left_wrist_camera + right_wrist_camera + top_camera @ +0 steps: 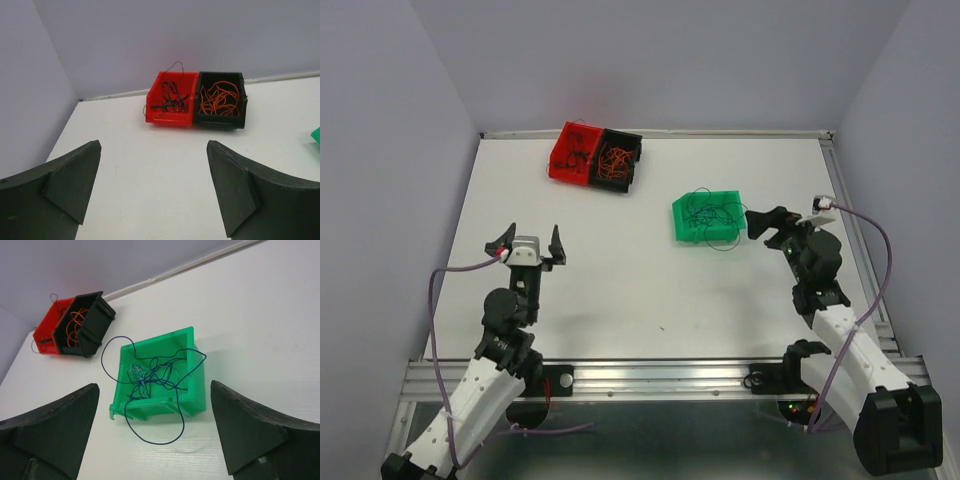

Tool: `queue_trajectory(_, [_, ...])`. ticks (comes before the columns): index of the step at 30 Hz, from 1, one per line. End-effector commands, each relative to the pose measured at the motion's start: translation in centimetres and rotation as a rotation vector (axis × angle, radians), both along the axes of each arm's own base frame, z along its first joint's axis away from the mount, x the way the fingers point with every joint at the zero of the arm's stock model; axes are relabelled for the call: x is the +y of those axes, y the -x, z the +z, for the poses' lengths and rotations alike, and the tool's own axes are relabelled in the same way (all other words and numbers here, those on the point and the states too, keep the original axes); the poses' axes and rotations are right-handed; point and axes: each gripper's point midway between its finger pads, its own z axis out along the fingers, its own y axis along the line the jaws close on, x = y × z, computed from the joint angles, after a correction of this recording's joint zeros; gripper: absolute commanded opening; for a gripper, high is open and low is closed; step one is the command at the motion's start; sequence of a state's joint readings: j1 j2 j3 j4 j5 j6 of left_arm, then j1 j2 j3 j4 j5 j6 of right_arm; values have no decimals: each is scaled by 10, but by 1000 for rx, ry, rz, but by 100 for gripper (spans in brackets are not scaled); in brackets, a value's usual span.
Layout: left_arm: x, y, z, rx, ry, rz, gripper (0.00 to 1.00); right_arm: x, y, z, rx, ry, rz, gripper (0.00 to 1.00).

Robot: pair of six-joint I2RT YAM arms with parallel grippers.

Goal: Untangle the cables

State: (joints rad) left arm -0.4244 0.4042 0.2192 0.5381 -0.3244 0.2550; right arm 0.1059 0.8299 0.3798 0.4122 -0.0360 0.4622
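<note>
Two robot arms are facing a white table (620, 300) on which thin cables are lying sorted by colour into three small plastic bins. The left hand (529, 243) is hovering over the left part of the table with its fingers spread wide, grasping nothing and well apart from every bin. The right hand (767, 226) is likewise standing released and empty, pointing at the green open-topped bin (199, 392) just beside it on the right half of the table. Inside that bin a knot of thin blue cables (150, 377) is lying tangled, with long loops spilling over the rim and trailing onto the table on more than one side. Near the far edge, left of centre, a red plastic bin (167, 117) and a black plastic bin (220, 120) are sitting side by side and touching. The red one is holding a cluster of thin black cables (170, 97), one strand arching up above its far rim, while the black one is holding a heap of looping orange cables (217, 97).
</note>
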Motion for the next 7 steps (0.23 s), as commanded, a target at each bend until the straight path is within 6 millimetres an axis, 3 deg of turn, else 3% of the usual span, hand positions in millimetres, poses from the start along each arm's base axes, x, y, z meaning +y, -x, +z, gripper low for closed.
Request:
queue_trajectory(1, [13, 21, 37, -196, 93, 20, 99, -4, 1, 3, -31, -11, -25, 97])
queue_trajectory(7, [11, 25, 37, -210, 80, -4, 99, -5, 0, 0, -20, -13, -30, 97])
